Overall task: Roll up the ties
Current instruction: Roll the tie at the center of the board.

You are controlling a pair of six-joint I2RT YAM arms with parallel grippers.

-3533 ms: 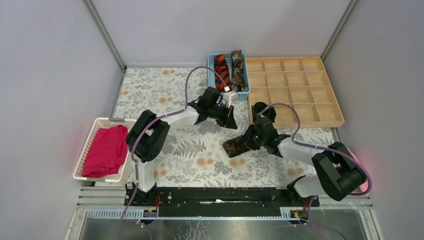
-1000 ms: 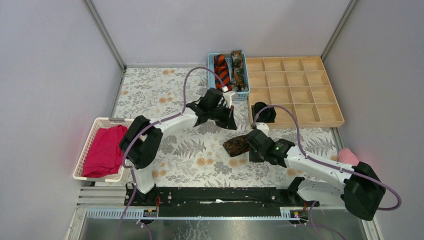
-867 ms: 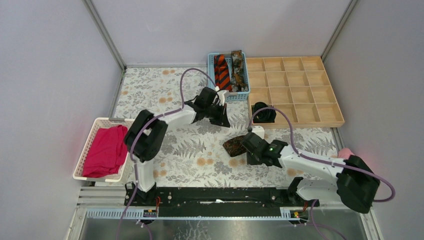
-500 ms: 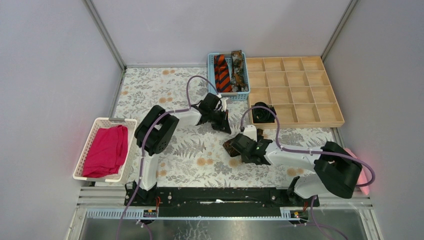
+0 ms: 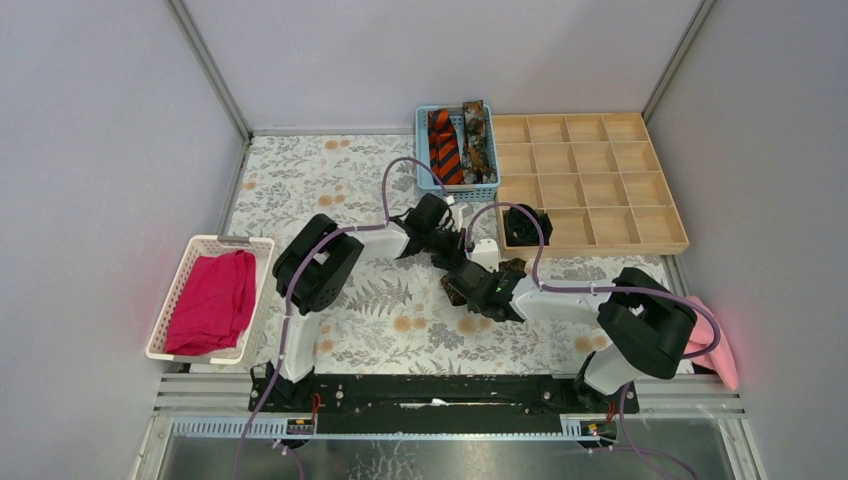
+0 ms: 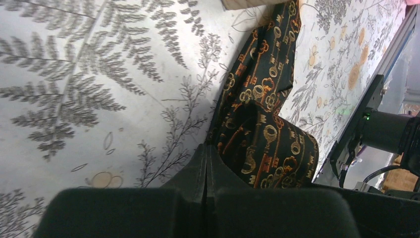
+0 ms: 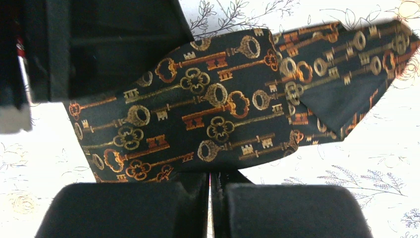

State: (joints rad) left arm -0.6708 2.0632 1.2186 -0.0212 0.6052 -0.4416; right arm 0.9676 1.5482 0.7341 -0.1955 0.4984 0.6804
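Observation:
A dark tie with a gold key pattern (image 5: 457,290) lies partly rolled on the floral table mat, a thick fold at one end (image 6: 270,148) and a flat tail (image 7: 341,64). My left gripper (image 6: 206,147) is shut, its tips at the left edge of the fold. My right gripper (image 7: 212,174) is also shut, its tips against the tie's near edge. In the top view, the left gripper (image 5: 458,246) and right gripper (image 5: 478,292) crowd together over the tie. A black coiled tie (image 5: 526,225) sits in the wooden tray. An orange-striped tie (image 5: 444,145) and a brown mottled tie (image 5: 476,140) lie in the blue basket.
The blue basket (image 5: 424,160) stands at the back, and the wooden compartment tray (image 5: 610,190) is to its right. A white basket (image 5: 180,285) with a magenta cloth (image 5: 213,300) is at the left. A pink cloth (image 5: 715,345) lies at the right edge.
My right gripper has turned in place at the keyed tie and its jaws have closed fully. My left gripper has come down toward the same tie.

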